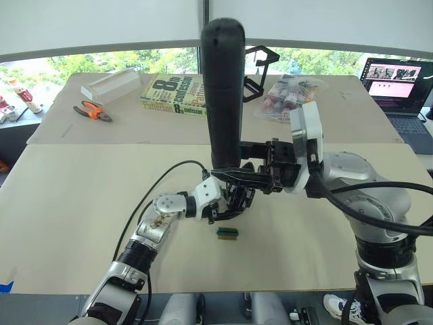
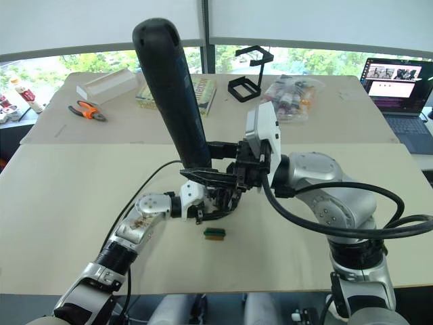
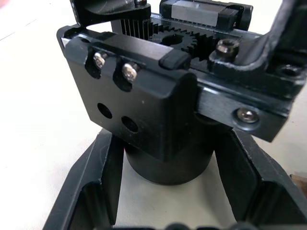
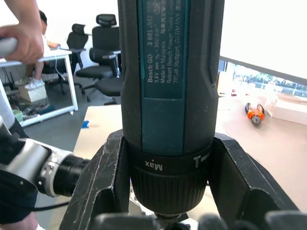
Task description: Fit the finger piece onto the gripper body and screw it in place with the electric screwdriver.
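My right gripper (image 1: pixel 229 175) is shut on the electric screwdriver (image 1: pixel 223 88), a thick black stick held upright with its bit end down. In the right wrist view its collar (image 4: pixel 168 167) sits clamped between both fingers. Directly below, my left gripper (image 1: pixel 230 204) is shut on the gripper body (image 3: pixel 153 110), just above the table. Its fingers (image 3: pixel 96 187) clasp the stubby cylindrical base. The body shows a gear rack, two screw heads and two empty holes. A black angled part (image 3: pixel 273 48) sits on it; I cannot tell if this is the finger piece.
A small green-and-brown block (image 1: pixel 227 233) lies on the near table just below the grippers. The far table holds a book (image 1: pixel 177 93), orange pliers (image 1: pixel 93 111), a white box (image 1: pixel 111 84), a black wire stand (image 1: pixel 260 68), a bag of bottles (image 1: pixel 291 95) and a laptop (image 1: pixel 399 84).
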You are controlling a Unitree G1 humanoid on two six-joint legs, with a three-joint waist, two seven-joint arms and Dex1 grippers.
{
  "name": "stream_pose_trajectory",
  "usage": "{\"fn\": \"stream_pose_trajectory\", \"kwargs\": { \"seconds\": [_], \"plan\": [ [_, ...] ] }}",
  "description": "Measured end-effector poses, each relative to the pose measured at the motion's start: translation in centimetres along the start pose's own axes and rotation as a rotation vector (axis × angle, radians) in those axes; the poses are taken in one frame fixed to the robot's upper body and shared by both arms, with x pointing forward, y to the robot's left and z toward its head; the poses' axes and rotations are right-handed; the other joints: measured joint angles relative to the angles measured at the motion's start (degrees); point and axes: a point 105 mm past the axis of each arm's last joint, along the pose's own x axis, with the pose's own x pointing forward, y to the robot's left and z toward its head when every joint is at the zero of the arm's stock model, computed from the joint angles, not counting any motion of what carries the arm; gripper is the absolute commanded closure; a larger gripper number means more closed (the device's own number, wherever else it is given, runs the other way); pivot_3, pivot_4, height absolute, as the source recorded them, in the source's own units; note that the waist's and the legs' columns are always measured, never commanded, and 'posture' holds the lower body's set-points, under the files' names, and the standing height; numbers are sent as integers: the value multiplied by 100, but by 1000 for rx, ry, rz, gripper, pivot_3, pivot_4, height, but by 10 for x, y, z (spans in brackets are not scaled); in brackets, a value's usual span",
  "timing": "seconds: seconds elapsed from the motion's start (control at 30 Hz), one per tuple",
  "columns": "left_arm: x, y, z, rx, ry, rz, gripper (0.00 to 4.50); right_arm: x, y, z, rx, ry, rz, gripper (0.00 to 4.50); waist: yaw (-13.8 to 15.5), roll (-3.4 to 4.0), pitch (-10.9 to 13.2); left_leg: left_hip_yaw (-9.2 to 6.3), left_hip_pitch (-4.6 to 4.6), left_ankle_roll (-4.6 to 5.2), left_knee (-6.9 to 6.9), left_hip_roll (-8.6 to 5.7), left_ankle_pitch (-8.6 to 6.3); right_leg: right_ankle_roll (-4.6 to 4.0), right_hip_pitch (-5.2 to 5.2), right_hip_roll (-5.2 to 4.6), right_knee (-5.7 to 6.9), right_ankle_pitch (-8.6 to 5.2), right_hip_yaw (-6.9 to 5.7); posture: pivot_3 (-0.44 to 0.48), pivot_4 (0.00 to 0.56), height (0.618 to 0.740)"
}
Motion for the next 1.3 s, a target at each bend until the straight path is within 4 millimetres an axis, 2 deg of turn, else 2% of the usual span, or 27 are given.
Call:
{"fn": "stream_pose_trajectory", "kwargs": {
  "seconds": [0.5, 1.3],
  "plan": [
    [1, 0, 0, 2, -1, -3, 2224, 1, -2, -14, -43, 41, 1, 2610, 0, 0, 0, 0, -1, 0, 0, -2, 0, 0, 0, 0, -2, 0, 0, 0, 150, 740],
    [0, 0, 0, 4, 0, -3, 2224, -1, -5, -17, -39, 57, -1, 2610, 0, 0, 0, 0, 0, -1, 0, -2, 0, 0, 0, 0, -1, 0, 0, 0, 150, 740]
  ]
}}
